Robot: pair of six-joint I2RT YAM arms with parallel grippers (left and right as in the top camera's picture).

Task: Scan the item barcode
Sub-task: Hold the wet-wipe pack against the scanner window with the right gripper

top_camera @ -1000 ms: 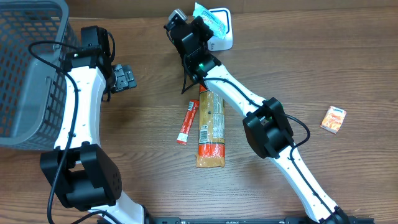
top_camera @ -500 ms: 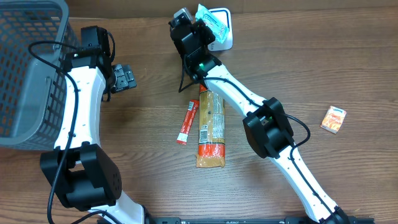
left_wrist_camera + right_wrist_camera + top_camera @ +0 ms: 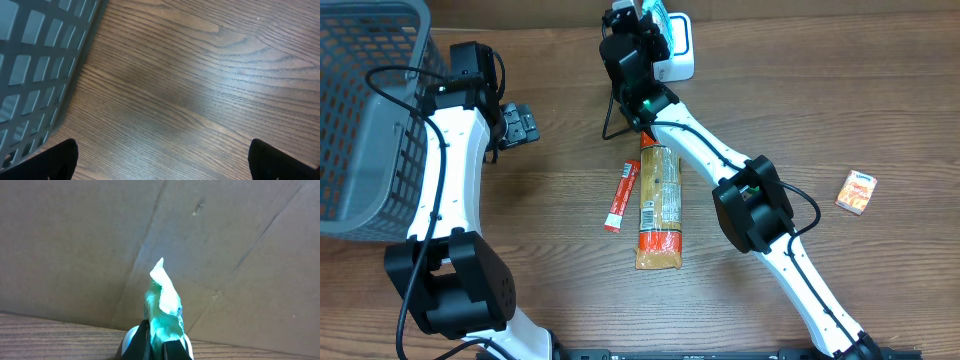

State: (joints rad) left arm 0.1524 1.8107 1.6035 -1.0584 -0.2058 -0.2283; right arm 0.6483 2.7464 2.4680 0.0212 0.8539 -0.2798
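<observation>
Packet (image 3: 654, 14) of teal film sits at the far edge of the desk (image 3: 820, 110), pinched by the right fingers (image 3: 638, 24) and held just above the white scanner (image 3: 680, 52). The right wrist view shows what the overhead cannot. There the packet (image 3: 162, 305) stands upright with a crumpled tip. The dark fingers (image 3: 145, 342) press onto its lower end, with a sliver of scanner (image 3: 127, 341) beneath and a cardboard wall (image 3: 75, 240) behind. Which way its barcode faces cannot be told.

Only the overhead shows the rest. A long orange packet (image 3: 659, 207) and a red sachet (image 3: 621, 196) lie side by side mid-desk, and a small orange box (image 3: 856, 191) sits well apart to the right. A grey basket (image 3: 360, 110) stands at the left. The left fingers (image 3: 523, 126) hover beside it, spread wide and holding nothing. Their own camera shows two fingertips (image 3: 62, 159) in the bottom corners, bare wood between them and the basket wall (image 3: 40, 60) at left.
</observation>
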